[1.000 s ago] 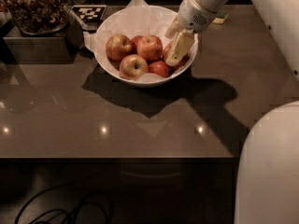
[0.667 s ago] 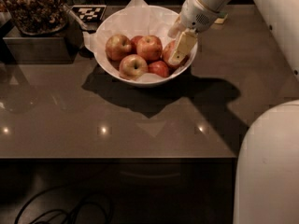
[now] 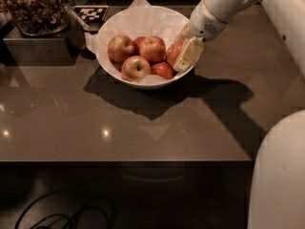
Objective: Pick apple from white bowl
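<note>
The white bowl (image 3: 107, 56), lined with white paper, stands at the back of the table and holds several apples. The orange-red apple (image 3: 172, 51) lies at the bowl's right side. My gripper (image 3: 180, 56) reaches down into the bowl from the upper right and is closing around this apple. Its pale near finger (image 3: 189, 55) is beside the apple's right side, and the far finger is mostly hidden. A yellower apple with a stem dimple (image 3: 136, 68) lies at the front, and a small deep-red apple (image 3: 163, 70) sits beside it.
Three more apples (image 3: 120, 48) (image 3: 152, 48) lie in the bowl's left, middle and back. A container of brown bits (image 3: 35, 8) stands on a dark box at the back left, with a black-and-white tag (image 3: 90, 13) beside it. My white body (image 3: 281, 175) fills the lower right.
My gripper has shifted slightly right and down inside the bowl. The orange-red apple now shows more fully to the left of the near finger.
</note>
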Robot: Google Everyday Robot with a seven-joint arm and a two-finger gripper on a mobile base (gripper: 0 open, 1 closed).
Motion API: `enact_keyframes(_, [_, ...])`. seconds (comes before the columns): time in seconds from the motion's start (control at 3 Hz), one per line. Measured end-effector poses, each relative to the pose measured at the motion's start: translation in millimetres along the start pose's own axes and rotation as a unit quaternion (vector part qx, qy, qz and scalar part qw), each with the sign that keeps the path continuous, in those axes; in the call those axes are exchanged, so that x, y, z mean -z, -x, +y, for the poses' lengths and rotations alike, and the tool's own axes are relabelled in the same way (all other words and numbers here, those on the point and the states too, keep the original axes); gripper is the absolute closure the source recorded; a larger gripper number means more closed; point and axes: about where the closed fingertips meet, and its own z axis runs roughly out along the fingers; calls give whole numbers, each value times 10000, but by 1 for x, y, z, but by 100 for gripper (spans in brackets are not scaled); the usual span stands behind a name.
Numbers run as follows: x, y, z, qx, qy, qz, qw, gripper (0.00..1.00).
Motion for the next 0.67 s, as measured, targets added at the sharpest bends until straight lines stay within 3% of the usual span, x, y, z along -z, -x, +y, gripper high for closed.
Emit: enact_keyframes(0.67, [-11, -6, 1, -72, 57, -132, 9999, 72])
